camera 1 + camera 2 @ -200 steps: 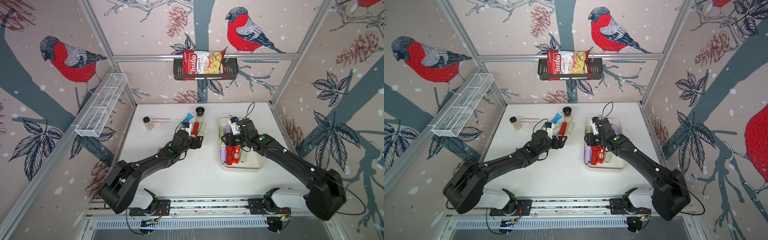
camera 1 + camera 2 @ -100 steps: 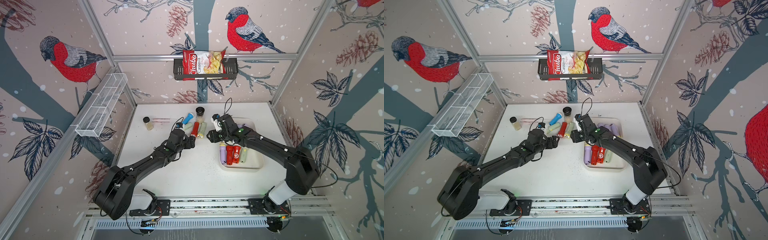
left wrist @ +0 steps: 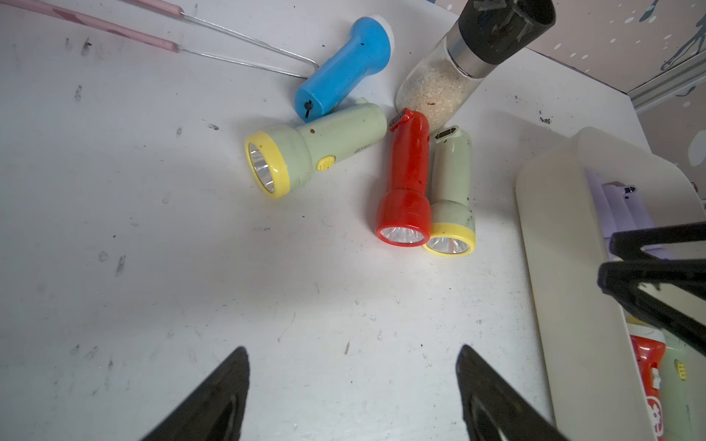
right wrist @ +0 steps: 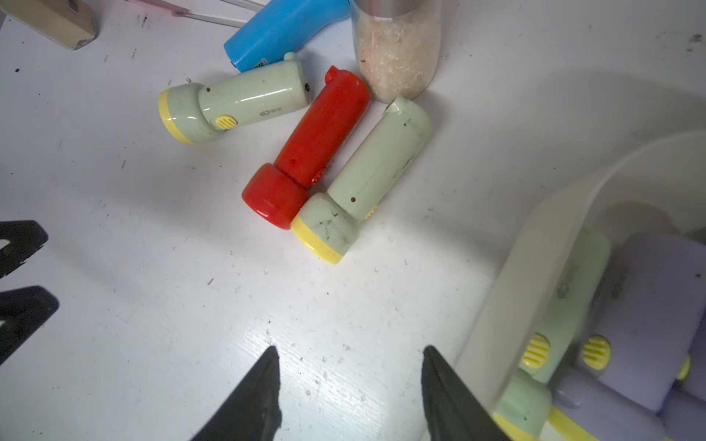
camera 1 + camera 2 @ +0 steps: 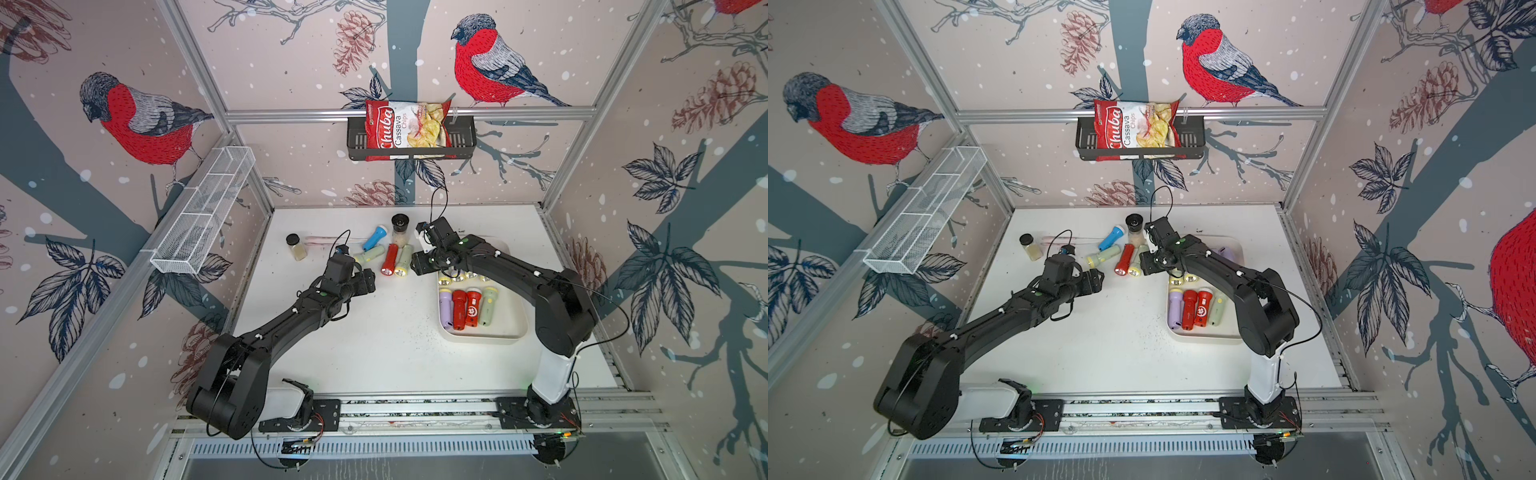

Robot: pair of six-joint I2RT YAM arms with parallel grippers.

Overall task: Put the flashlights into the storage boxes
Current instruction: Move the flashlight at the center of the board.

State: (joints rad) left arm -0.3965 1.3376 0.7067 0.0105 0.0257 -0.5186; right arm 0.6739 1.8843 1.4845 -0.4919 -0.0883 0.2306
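Four flashlights lie loose on the white table: a blue one, a pale green one, a red one and another pale green one. The cream storage box at the right holds several flashlights, among them a lilac one and two red ones. My left gripper is open and empty, a short way in front of the loose group. My right gripper is also open and empty, between the box rim and the nearest green flashlight.
A tall spice grinder stands against the loose flashlights. A small jar and a pink-handled wire tool lie at the back left. A white mesh basket hangs on the left wall, a black basket with a chips bag on the back wall.
My right gripper has swung left from over the storage box to the table beside the loose flashlights. My left gripper has drawn back slightly from them.
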